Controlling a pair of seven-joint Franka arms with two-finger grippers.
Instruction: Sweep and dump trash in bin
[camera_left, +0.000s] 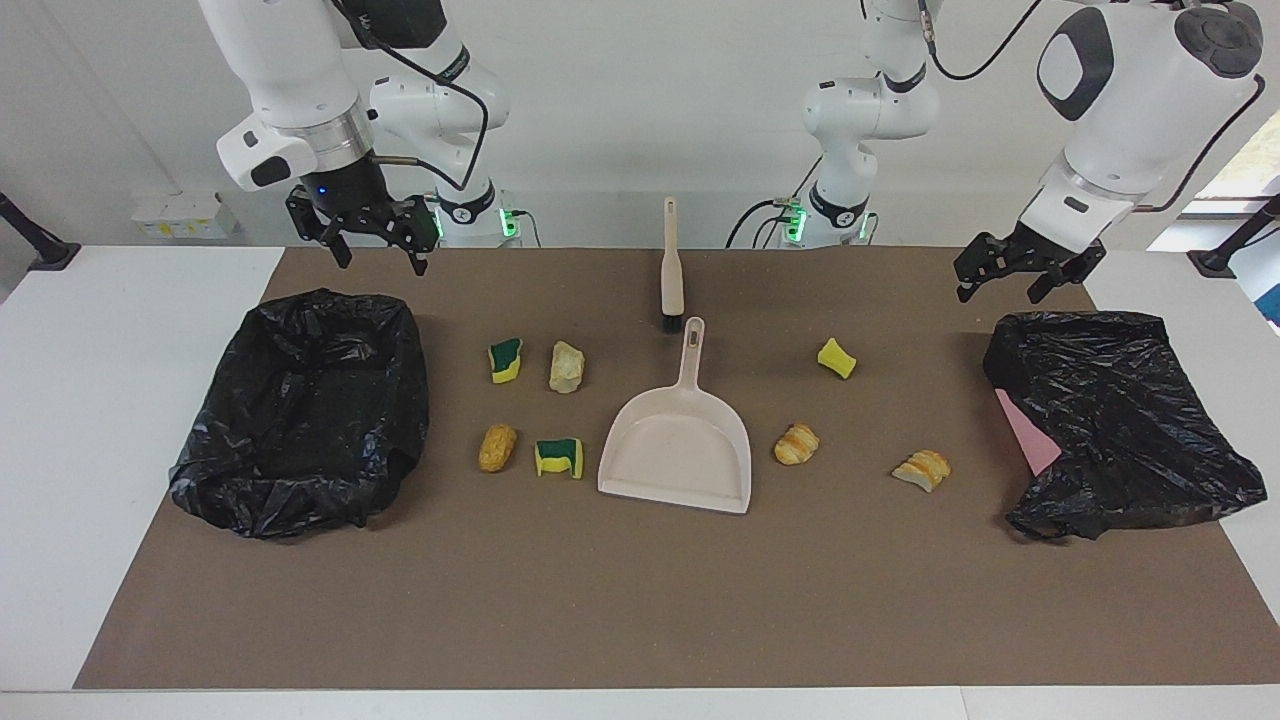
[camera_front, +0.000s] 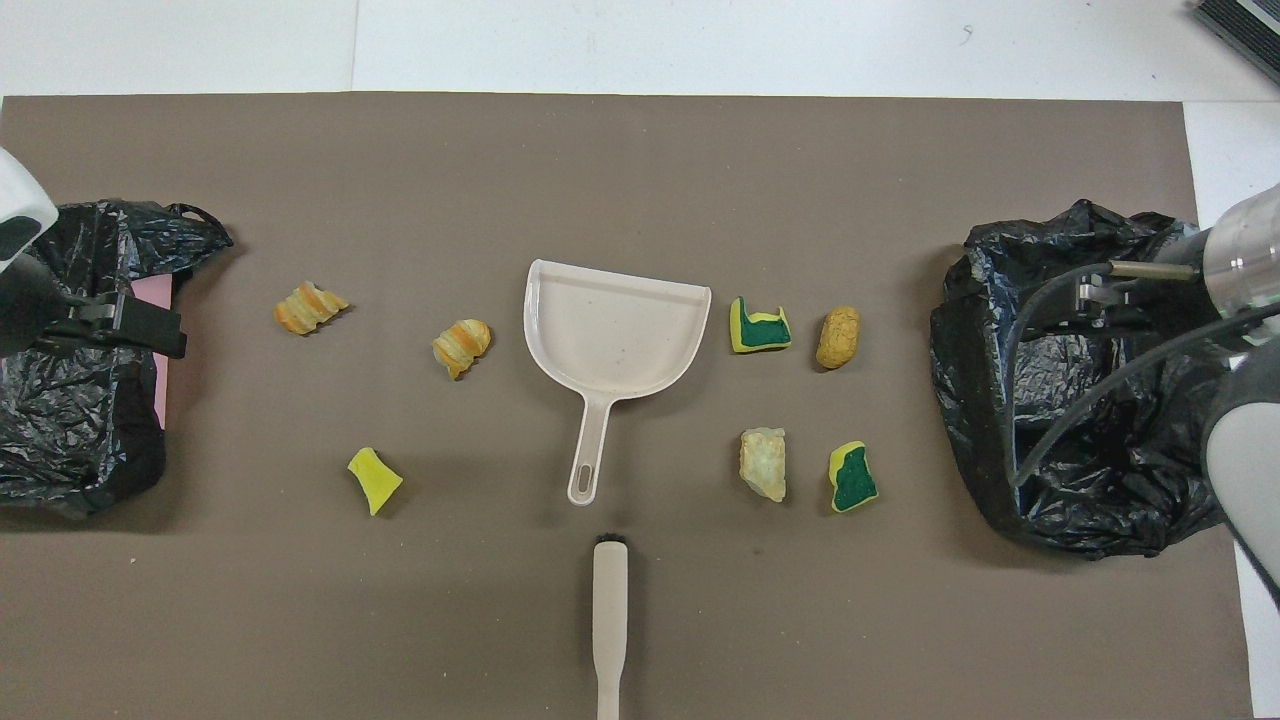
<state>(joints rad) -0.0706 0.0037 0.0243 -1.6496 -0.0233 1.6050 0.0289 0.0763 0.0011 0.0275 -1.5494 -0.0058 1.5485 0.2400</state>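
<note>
Beige dustpan (camera_left: 676, 450) and brush (camera_left: 672, 265) lie untouched; both end effectors, left (camera_left: 1013, 285) and right (camera_left: 378, 245), hang open. Scattered trash (camera_left: 566, 366) may roll away when swept.

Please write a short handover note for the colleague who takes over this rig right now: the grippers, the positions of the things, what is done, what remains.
Left gripper: open, empty, up over the bin at its end of the table.
Right gripper: open, empty, waiting up by the other bin.
Dustpan lies mid-mat, handle toward the robots; brush lies nearer the robots, in line with that handle.
Trash: seven bits, all on the mat. Four lie on the right arm's side of the dustpan, e.g. a green-yellow sponge; three on the left arm's side, e.g. a pastry lump.
Done: nothing swept.
Left: take brush and dustpan, sweep, dump.
</note>
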